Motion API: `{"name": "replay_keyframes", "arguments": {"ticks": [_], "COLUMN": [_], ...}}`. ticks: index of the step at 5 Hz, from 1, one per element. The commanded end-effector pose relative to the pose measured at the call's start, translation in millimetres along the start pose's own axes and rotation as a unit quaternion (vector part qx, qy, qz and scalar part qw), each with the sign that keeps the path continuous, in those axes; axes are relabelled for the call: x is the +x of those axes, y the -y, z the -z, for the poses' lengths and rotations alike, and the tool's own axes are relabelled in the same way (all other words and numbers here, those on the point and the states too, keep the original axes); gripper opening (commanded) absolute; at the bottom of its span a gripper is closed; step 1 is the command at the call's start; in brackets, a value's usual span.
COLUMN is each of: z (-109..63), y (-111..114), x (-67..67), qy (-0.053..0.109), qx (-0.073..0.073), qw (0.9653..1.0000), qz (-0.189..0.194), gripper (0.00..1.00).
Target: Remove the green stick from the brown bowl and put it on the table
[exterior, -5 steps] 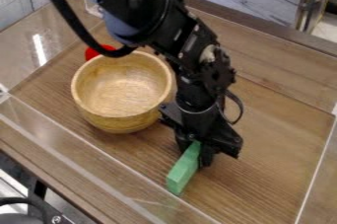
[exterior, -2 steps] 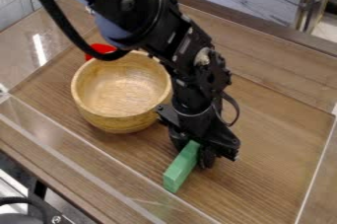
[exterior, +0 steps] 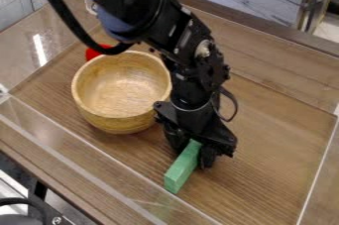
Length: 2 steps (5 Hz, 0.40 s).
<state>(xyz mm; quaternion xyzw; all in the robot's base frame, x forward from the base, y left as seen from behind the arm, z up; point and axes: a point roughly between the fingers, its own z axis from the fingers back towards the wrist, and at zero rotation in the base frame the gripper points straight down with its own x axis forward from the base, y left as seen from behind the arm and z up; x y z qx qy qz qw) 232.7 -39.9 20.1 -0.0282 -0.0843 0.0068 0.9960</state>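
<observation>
Brown wood-grain surface (exterior: 284, 120), glossy and walled by low clear plastic, carries everything in view. One surface, then one black arm reaching straight down, one brown bowl (exterior: 122, 92), one green stick (exterior: 183, 170), and one small red object (exterior: 95, 49) peeking out behind the bowl, too hidden to say more.

Taking the bowl as the landmark: it looks empty, and the green stick lies flat on the surface just beside the bowl, toward the front right, one end tucked under the gripper (exterior: 199, 148) and the other pointing away from the bowl toward the near wall.

Whether the fingers are apart or clamped on the stick I cannot tell — the black housing hides the tips and the stick's upper end.

My reading is that the placing is all but done and the step in hand is the letting go. Done well, that means spreading the fingers fully clear of the stick's sides before any lift, then rising straight up — no sideways drag, or the stick could get nudged back against the bowl.
</observation>
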Motion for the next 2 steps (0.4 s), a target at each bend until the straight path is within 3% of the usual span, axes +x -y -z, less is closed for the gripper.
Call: {"name": "replay_keyframes", "arguments": {"ticks": [1,2], "z": [-6.0,-4.5], "y": [2.3,4.6], "x": [7.5,9.9], "qy": [0.011,0.008], "qx": [0.001,-0.003], "qw": [0.9998,1.0], "qz": [-0.019,-0.001], "gripper": [1.0,0.0]}}
